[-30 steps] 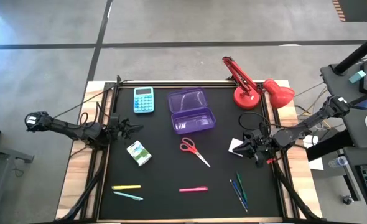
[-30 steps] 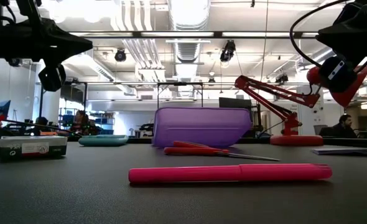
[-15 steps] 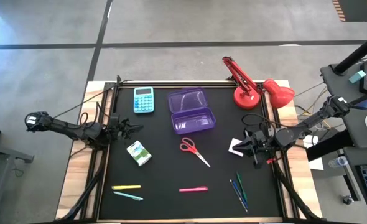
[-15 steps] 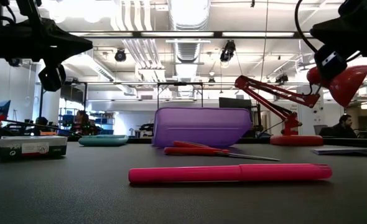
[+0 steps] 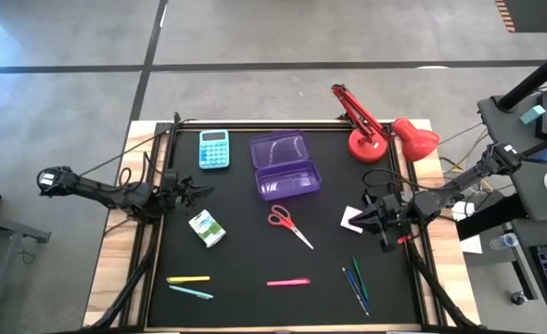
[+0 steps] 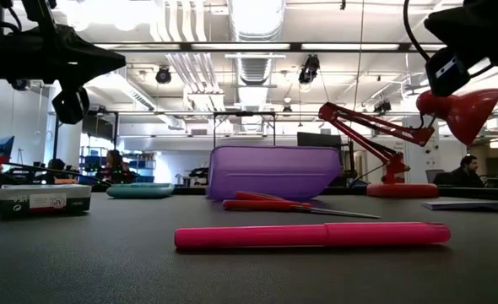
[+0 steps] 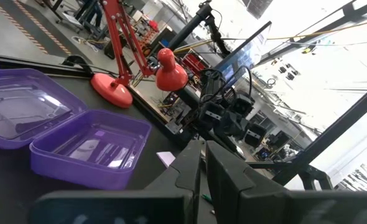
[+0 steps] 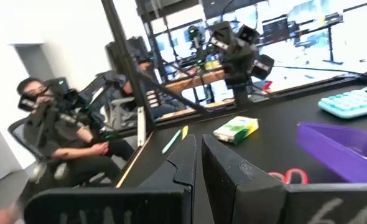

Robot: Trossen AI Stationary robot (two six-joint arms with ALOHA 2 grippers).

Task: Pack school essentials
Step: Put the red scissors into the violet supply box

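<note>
An open purple case (image 5: 286, 167) lies at the far middle of the black mat. Spread over the mat are red-handled scissors (image 5: 289, 225), a green-and-white packet (image 5: 207, 228), a pink pen (image 5: 288, 282), a yellow pen (image 5: 188, 278), a teal pen (image 5: 192, 292), a green pen, a blue pen and a small white square (image 5: 352, 219). My left gripper (image 5: 207, 192) hovers shut at the mat's left edge, pointing level toward the middle. My right gripper (image 5: 362, 221) hovers shut over the white square at the right edge. Neither holds anything.
A light-blue calculator (image 5: 214, 148) lies left of the case. A red desk lamp (image 5: 380, 130) stands at the far right corner. Free mat lies between the scissors and the pens. A seated person shows beyond the table in the right wrist view.
My right gripper has rolled about the line it points along and tipped up a little, staying shut above the white square. The things on the mat have kept their places.
</note>
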